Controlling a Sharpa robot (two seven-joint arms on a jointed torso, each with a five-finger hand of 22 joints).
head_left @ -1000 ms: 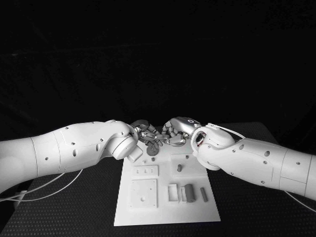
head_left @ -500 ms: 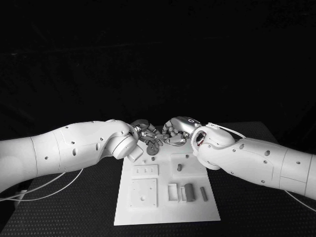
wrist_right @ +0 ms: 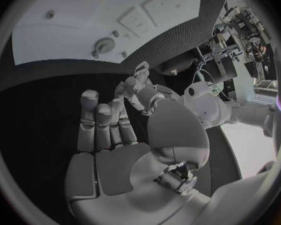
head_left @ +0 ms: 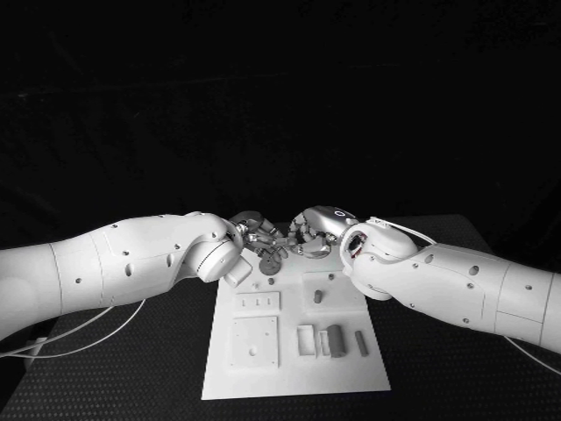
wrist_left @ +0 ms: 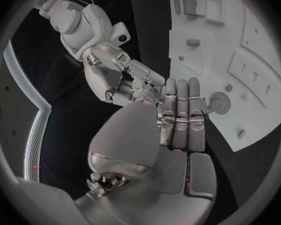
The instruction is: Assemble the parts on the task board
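Observation:
The white task board (head_left: 294, 373) lies lengthwise in the middle of the table. My left hand (head_left: 258, 233) and right hand (head_left: 314, 233) meet fingertip to fingertip above its far end. In the left wrist view my left hand (wrist_left: 178, 122) has its fingers straight and together with the thumb laid against them, and the right hand (wrist_left: 115, 80) reaches in to touch them. Whether a part sits between them is hidden. My right hand (wrist_right: 106, 135) shows a bare palm with bent fingers. A grey gear (wrist_right: 104, 45) lies on the board (wrist_right: 65, 30) below the hands.
A short grey cylinder (head_left: 318, 298) stands mid-board, and several grey blocks (head_left: 337, 341) sit near the front right. A square plate (head_left: 255, 342) lies at the front left. Cables (head_left: 91, 333) trail over the black table on the left.
The fingers of my left hand have closed slightly where they meet the right. The arms and the parts on the board stay where they were.

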